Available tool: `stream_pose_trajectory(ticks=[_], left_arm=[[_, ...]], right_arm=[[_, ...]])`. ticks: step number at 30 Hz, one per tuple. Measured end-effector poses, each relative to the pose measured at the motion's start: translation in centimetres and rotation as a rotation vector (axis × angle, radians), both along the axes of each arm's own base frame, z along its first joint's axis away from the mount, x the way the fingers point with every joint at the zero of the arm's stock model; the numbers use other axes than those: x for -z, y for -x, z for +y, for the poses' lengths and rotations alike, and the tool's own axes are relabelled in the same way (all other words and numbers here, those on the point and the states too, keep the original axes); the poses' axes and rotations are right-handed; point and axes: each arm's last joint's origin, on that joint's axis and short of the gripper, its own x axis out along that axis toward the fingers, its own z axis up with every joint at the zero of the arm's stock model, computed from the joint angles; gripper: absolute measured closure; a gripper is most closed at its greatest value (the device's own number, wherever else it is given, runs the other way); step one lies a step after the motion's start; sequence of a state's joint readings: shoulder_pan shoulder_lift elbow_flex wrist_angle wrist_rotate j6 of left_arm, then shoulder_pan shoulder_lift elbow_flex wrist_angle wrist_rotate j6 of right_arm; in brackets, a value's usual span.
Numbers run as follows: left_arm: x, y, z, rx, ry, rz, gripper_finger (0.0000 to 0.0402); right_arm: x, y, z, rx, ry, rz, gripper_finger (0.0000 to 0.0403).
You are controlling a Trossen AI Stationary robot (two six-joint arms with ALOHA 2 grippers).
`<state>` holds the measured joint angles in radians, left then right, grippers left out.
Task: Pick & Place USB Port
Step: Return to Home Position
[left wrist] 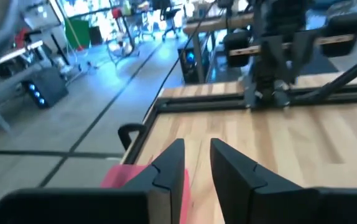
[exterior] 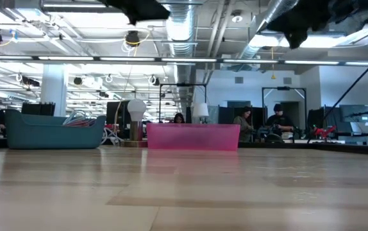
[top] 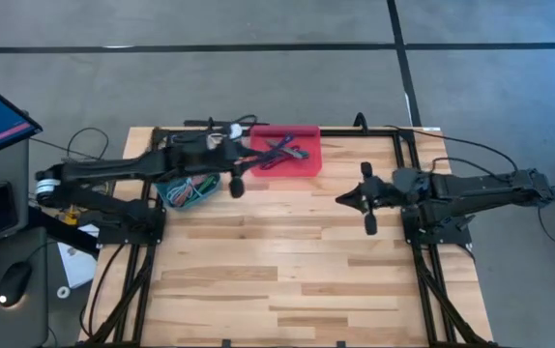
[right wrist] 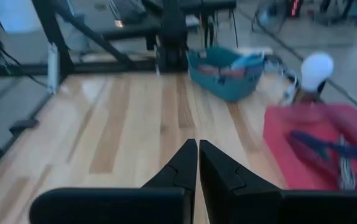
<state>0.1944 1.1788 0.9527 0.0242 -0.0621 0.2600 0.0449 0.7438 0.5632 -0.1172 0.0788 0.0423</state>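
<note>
High view: rectangular pink bin (top: 308,166); planked wooden table (top: 287,253) beneath.

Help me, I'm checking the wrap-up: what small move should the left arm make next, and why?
Probably draw the left gripper back from the pink bin toward its own side. Its jaws are nearly shut and empty, no cable shows loose on the table, and the right gripper sits shut on the table's right side.

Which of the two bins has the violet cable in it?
The pink bin, right of the teal bin from above: the violet and black cable lies inside it. The teal bin's cables are other colours.
</note>
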Motion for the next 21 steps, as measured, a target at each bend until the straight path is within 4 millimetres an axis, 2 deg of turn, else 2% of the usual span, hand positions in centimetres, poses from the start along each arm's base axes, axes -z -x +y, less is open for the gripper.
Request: stream_pose_trajectory(ticks=[2,5,11,21], left_arm=[[-0.9,1.4,-0.7,0.016,-0.005,-0.029,0.0330],[-1.1,3.3,-1.8,0.043,-0.010,-0.060,0.0343],[-0.7,6.6,-3.7,0.116,-0.013,-0.121,0.0368],[0.8,11.8,-5.9,0.242,-0.007,-0.236,0.0393]], right_arm=[[-0.7,0.8,0.1,-0.011,0.011,-0.045,0.0392],[-1.6,2.0,0.2,-0.029,0.023,-0.117,0.0392],[-3.0,4.4,0.3,-0.048,0.033,-0.233,0.0392],[-3.6,7.1,0.1,-0.048,0.034,-0.292,0.0392]])
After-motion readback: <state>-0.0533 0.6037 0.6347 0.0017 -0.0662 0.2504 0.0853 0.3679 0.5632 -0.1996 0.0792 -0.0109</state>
